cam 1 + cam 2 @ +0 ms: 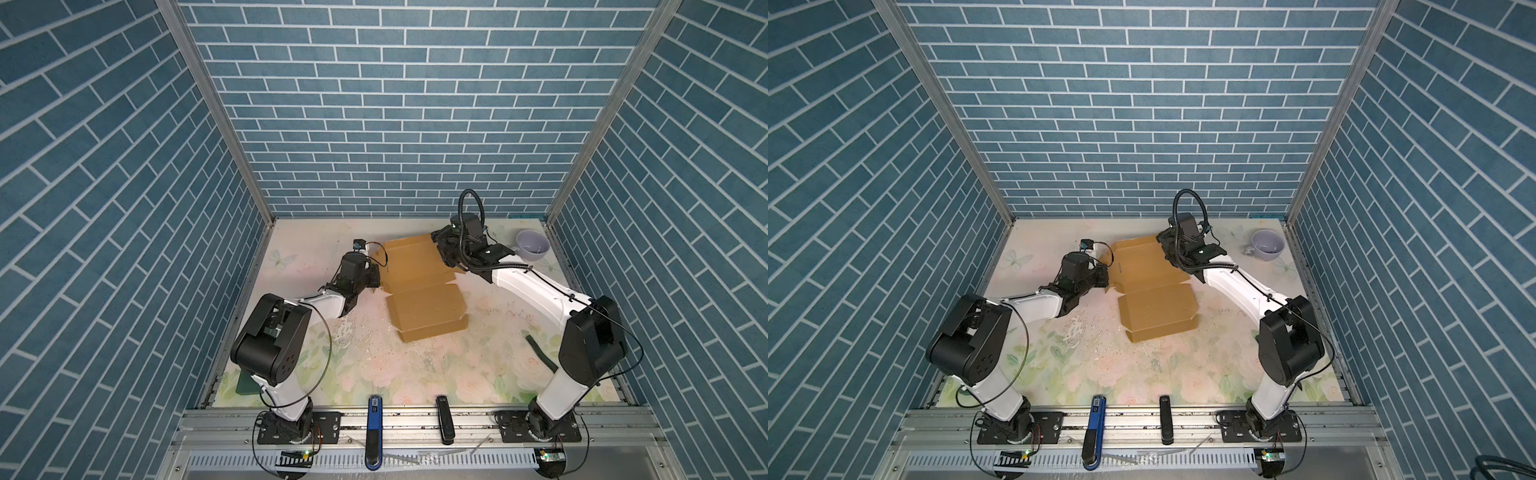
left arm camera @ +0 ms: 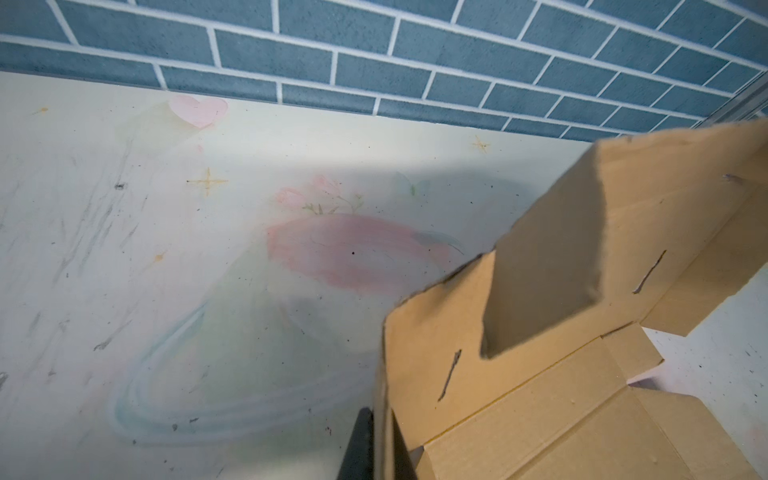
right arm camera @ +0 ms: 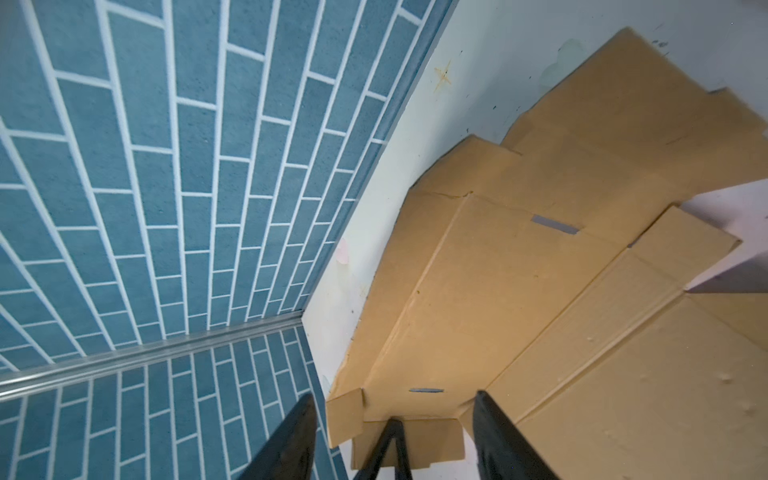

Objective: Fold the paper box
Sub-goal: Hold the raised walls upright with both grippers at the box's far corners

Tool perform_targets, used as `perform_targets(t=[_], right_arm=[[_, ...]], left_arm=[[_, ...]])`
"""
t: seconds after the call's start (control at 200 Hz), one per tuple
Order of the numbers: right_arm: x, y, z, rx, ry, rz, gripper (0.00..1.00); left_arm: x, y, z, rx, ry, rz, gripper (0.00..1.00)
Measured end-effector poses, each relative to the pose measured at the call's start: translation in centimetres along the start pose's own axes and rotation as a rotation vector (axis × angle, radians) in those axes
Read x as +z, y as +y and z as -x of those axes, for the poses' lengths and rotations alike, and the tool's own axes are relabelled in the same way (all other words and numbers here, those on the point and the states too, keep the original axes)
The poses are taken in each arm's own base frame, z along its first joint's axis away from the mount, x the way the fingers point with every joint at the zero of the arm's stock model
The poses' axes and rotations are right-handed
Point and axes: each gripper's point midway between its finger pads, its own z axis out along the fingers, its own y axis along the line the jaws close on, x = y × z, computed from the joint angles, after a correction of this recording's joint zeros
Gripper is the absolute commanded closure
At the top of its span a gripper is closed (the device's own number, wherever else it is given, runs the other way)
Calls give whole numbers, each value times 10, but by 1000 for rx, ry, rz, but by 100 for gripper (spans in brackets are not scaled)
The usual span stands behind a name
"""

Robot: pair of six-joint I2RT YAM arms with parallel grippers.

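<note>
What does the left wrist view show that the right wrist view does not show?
Only the left wrist view: a raised side flap of the paper box, and the left tool shut on a cardboard edge. Only the right wrist view: the open right tool. Both: the paper box, the blue brick wall and the pale table.

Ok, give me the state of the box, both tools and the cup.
paper box: open, only partly folded, its left flap lifted.
left tool: shut on that left flap.
right tool: open at the box's far right corner, gripping nothing.
cup: upright, apparently empty, apart from both tools.
</note>
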Motion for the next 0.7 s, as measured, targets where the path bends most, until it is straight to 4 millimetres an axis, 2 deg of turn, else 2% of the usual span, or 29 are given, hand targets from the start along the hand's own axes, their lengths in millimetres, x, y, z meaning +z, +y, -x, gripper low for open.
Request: perform_targets(t=[0.175,0.38,0.555,0.7], right_arm=[[25,6,0,74,-6,8,39],[55,1,-6,111,12,-14,39],[67,0,-8,119,23,-23,40],[72,-4,-11,126,33,-32,48]], left_arm=[[0,-2,3,1,-14,-8,92],[0,-5,4,2,-20,-17,92],[0,-6,4,3,-26,-20,92],[0,-6,5,3,-29,-21,92]])
